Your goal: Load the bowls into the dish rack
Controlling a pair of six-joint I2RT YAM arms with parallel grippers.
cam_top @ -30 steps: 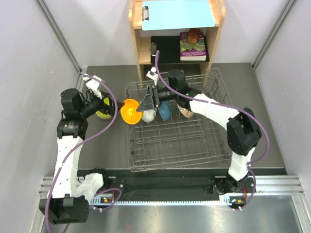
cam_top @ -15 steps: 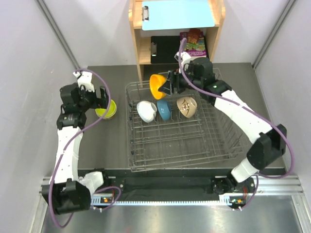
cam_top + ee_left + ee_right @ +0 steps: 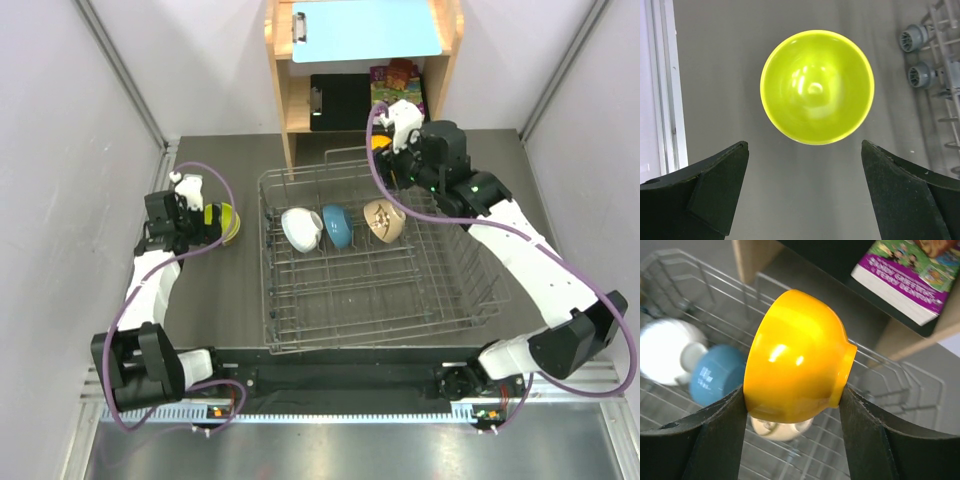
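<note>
Left wrist view: the left hand (image 3: 803, 150) hangs wide open, holding nothing, above the lime green round bowl (image 3: 817, 86). This bowl stands upright on the grey surface (image 3: 715, 100), mouth up, probably ready for a grasp from above. Farther away, the silver wire dish rack (image 3: 370, 335) keeps the white bowl (image 3: 300, 228), the blue bowl (image 3: 337, 226) and the speckled beige bowl (image 3: 384, 220) on edge. Over its far side the right hand (image 3: 792, 400) clenches the orange bowl (image 3: 795, 365). It is tipped sideways with its axis about level, I think so that it can slot in like the others.

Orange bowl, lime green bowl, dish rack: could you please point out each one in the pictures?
orange bowl (image 3: 795, 355): right wrist view, on its outer side wall.
lime green bowl (image 3: 817, 86): left wrist view, on the middle of its inside.
dish rack (image 3: 360, 300): top external view, on its bare wire floor.
</note>
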